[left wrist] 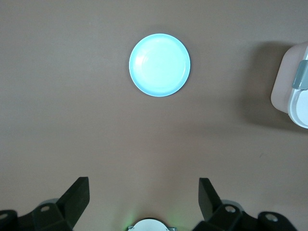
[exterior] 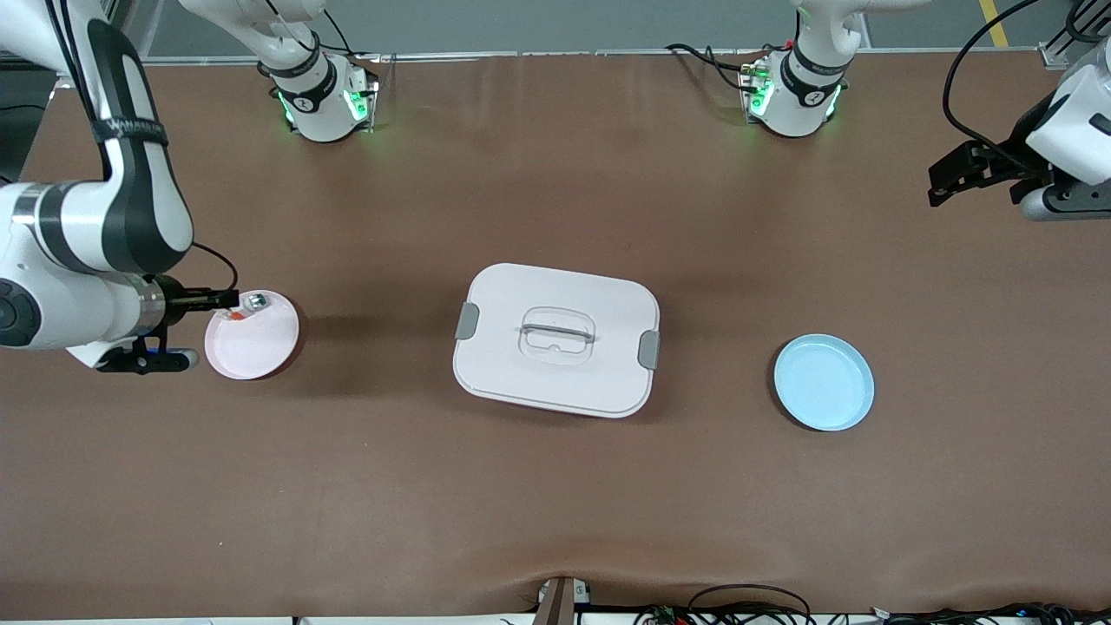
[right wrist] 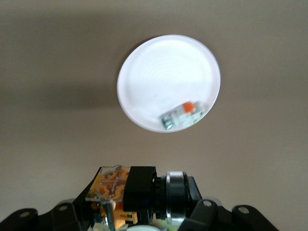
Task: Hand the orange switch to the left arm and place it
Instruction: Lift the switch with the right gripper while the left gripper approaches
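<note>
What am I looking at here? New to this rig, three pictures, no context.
Two white robot arms share a brown table. The wide picture comes from a high camera facing them; the other two come from cameras on each arm's wrist.

On the table: a white lidded box in the middle, a pink plate toward the right arm's end, a blue plate toward the left arm's end.

The right hand is shut on the orange switch, above the pink plate, where a small silver-green part lies. The left hand waits open, up in the air.

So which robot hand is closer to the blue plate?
Left. The left gripper hangs open over the table at that plate's end; the right gripper, holding the orange switch, is over the pink plate.
</note>
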Available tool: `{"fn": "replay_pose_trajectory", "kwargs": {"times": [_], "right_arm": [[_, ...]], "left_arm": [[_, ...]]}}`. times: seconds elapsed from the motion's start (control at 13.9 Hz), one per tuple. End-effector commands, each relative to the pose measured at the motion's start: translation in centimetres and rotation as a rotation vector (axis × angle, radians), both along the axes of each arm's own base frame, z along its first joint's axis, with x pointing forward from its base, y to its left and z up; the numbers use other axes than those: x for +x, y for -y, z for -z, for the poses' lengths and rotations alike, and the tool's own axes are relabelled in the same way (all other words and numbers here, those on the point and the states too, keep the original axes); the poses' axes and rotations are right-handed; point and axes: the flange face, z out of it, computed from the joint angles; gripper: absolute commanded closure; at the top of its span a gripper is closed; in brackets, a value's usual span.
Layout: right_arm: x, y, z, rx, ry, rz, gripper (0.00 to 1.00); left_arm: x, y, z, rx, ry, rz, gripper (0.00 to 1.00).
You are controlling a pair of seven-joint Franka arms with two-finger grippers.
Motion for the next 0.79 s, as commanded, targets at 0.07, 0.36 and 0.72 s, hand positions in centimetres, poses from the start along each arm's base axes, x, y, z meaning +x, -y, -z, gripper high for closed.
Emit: {"fn": "replay_pose_trajectory", "kwargs": {"times": [0.07, 0.36, 0.72], "right_arm": [[-0.4, -5.1, -4.7, 0.036, -0.046, 0.136, 0.82], [-1.5, -11.3, -9.0, 0.096, -0.082, 0.317, 0.83], [-2.4, -19.3, -12.7, 0.170, -0.152, 0.558, 0.83]], "left_arm": [[0.1, 0.4, -0.2, -0.002, -0.002, -0.007, 0.00], [0.3, 3.3, -0.9, -0.120, 0.031, -0.005, 0.00], [0.7, 8.6, -0.8, -0.226, 0.072, 0.071, 0.00]]}}
